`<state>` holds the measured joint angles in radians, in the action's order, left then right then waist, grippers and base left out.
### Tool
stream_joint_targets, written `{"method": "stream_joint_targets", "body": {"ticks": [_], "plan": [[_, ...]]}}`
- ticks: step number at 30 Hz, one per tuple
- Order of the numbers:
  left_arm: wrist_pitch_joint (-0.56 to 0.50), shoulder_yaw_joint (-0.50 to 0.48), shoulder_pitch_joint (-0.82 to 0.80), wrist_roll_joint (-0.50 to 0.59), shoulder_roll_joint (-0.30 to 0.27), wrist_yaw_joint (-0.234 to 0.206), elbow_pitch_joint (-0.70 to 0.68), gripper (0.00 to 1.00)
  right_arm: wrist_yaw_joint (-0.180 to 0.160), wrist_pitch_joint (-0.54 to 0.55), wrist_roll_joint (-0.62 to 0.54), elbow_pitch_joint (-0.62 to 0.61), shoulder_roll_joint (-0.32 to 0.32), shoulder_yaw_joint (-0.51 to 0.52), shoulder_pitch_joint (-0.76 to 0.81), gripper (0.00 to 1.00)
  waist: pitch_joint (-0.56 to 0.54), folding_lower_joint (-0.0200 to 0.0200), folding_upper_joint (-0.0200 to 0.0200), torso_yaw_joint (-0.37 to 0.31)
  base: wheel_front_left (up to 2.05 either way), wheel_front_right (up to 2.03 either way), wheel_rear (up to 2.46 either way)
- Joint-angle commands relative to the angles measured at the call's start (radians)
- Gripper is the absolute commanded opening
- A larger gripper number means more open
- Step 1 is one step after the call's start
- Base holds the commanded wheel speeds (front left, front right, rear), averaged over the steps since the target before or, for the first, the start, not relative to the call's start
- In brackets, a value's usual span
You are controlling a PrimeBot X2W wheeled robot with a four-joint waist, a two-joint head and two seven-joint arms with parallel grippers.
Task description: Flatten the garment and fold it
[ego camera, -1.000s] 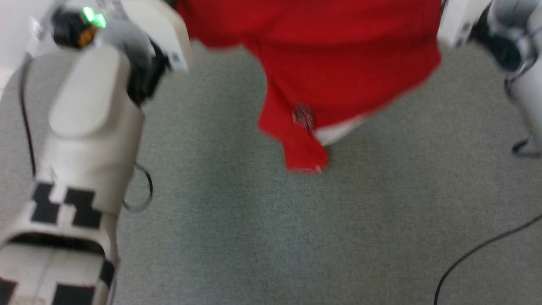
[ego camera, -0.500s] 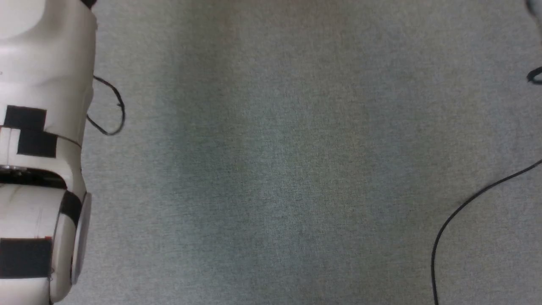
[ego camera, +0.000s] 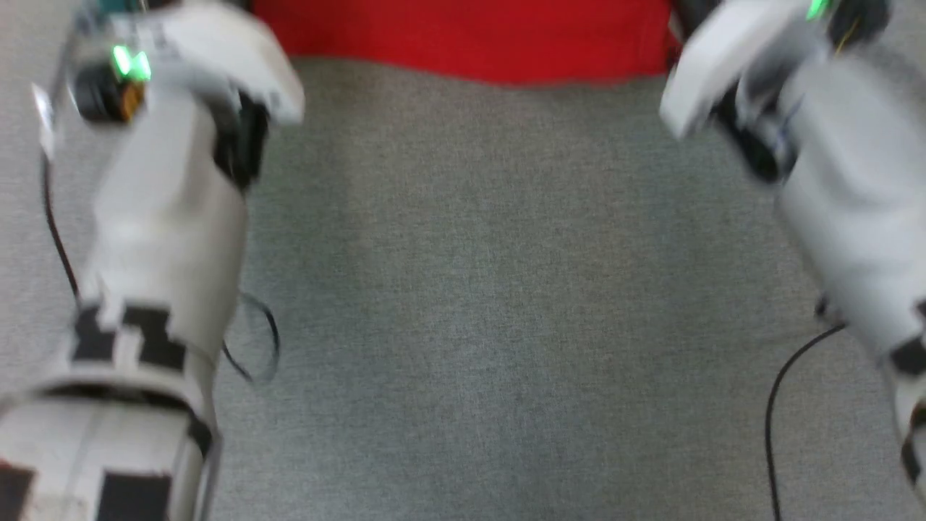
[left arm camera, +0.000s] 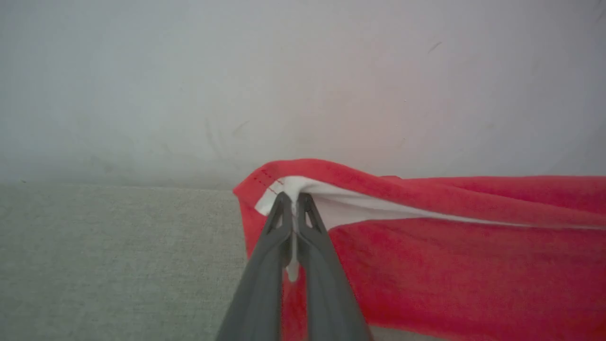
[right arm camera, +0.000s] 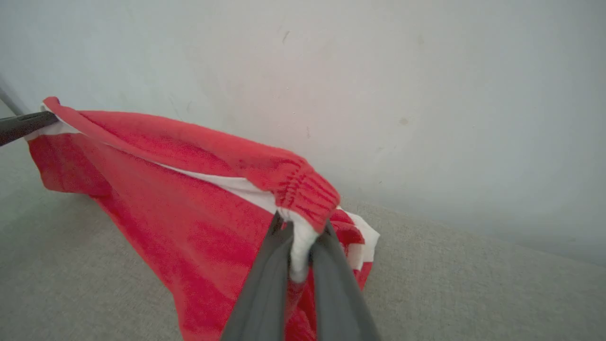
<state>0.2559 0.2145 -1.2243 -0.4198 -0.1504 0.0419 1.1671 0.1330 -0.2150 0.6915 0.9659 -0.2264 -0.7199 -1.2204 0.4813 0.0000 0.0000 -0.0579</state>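
The garment (ego camera: pixel 463 36) is a bright red pair of shorts with white trim, held up and stretched between my two arms at the top of the head view. In the left wrist view my left gripper (left arm camera: pixel 293 208) is shut on a white-edged corner of the garment (left arm camera: pixel 450 265), which hangs away to the right. In the right wrist view my right gripper (right arm camera: pixel 300 237) is shut on white trim beside the gathered waistband of the garment (right arm camera: pixel 189 208). The left gripper's dark finger (right arm camera: pixel 21 125) shows at that view's far left, clamped on the opposite corner.
A grey table top lies below the garment. A black cable (ego camera: pixel 778 405) runs across the table top at the lower right, and a thin cable loop (ego camera: pixel 253 347) hangs by my left forearm (ego camera: pixel 166 217). A pale wall (left arm camera: pixel 303 85) stands behind.
The head camera has swung: the garment left the picture half a second ago and now shows as a red band along the top, with both forearms back in view.
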Motion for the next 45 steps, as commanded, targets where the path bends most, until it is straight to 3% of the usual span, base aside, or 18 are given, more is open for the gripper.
{"method": "stream_joint_targets", "body": {"ticks": [1,8,15,22,29,33,36,40,45], "plan": [[0.005,-0.011,0.058,-0.005,-0.004,0.003,-0.024,0.0,-0.002,-0.017,0.006,-0.018,-0.013,-0.015,0.047,0.0,-0.095,0.0,0.0,0.018,0.0,0.0,0.0],[0.006,-0.061,0.447,0.012,-0.031,-0.01,-0.289,0.0,-0.002,-0.045,0.011,-0.199,-0.081,-0.047,0.345,0.0,-0.264,0.0,0.0,0.018,0.0,0.0,0.0],[-0.004,-0.098,0.878,0.008,-0.047,-0.085,-0.588,0.0,-0.002,-0.046,-0.069,-0.426,-0.1,0.089,0.719,0.0,-0.404,0.0,0.0,0.004,0.0,0.0,0.0],[-0.135,-0.117,1.236,-0.005,-0.054,-0.207,-0.972,0.0,-0.002,-0.003,-0.145,-0.638,-0.034,0.27,1.058,0.0,-0.462,0.0,0.0,0.005,0.0,0.0,0.0],[-0.287,-0.125,1.459,0.003,-0.075,-0.307,-1.282,0.0,-0.002,0.149,-0.26,-0.916,0.077,0.446,1.4,0.0,-0.469,0.0,0.0,0.041,0.0,0.0,0.0],[-0.337,-0.128,1.497,0.002,-0.085,-0.329,-1.381,0.0,-0.002,0.241,-0.312,-1.054,0.118,0.502,1.506,0.0,-0.449,0.0,0.0,0.047,0.0,0.0,0.0],[-0.347,-0.122,1.458,-0.002,-0.097,-0.313,-1.394,0.0,-0.002,0.299,-0.329,-1.101,0.13,0.521,1.501,0.0,-0.42,0.0,0.0,0.042,0.0,0.0,0.0],[-0.352,-0.101,1.306,-0.009,-0.121,-0.254,-1.337,0.0,-0.002,0.358,-0.338,-1.09,0.14,0.526,1.429,0.0,-0.365,0.0,0.0,0.038,0.0,0.0,0.0],[-0.377,-0.058,1.037,-0.018,-0.136,-0.165,-1.17,0.0,-0.002,0.389,-0.337,-1.023,0.148,0.528,1.277,0.0,-0.286,0.0,0.0,0.02,0.0,0.0,0.0]]}}
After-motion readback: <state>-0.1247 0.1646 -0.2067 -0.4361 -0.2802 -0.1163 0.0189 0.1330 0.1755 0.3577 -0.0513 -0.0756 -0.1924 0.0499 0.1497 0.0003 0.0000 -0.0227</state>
